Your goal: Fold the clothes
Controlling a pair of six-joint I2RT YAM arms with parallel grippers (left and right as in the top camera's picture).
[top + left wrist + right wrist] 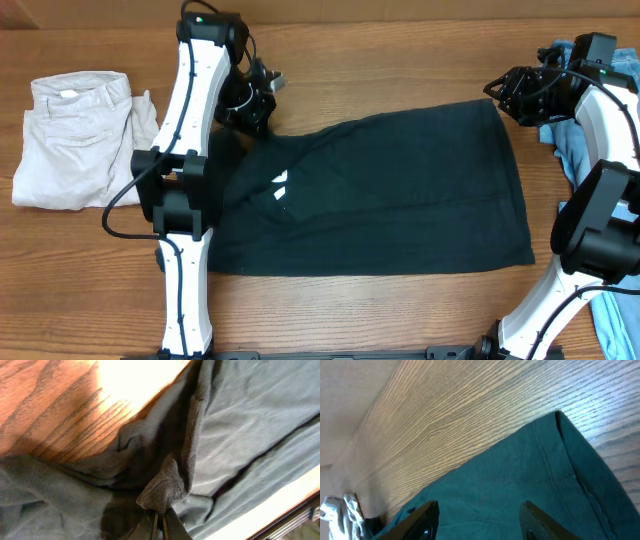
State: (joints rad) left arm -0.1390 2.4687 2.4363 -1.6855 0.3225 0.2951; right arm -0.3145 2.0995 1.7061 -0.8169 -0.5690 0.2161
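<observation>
At the far left the beige trousers (80, 140) lie in a loose heap, apart from the work. Next comes the left gripper (248, 105), down at the upper-left edge of the black T-shirt (400, 190). Its wrist view shows the fingertips (159, 522) closed tight on a small bunched peak of cloth, which is drawn up off the table (380, 50).

The shirt itself lies across the middle of the table as a broad, partly folded dark slab, flat on the right and rumpled toward the left. It looks light, soft and limp. It will likely sag and crease wherever it is lifted, so hems and corners are the sensible places to take hold of it.

Two small white marks (280, 185) show near the fold. They are probably fragments of printed lettering, but too little shows to read, and no label is visible.

At the upper-right corner of the shirt the right gripper (512, 95) hovers with its fingers partly open, holding nothing. Only cloth and bare wood show between them. Pale blue jeans (578, 150) lie bunched at the right edge, behind the arm.
</observation>
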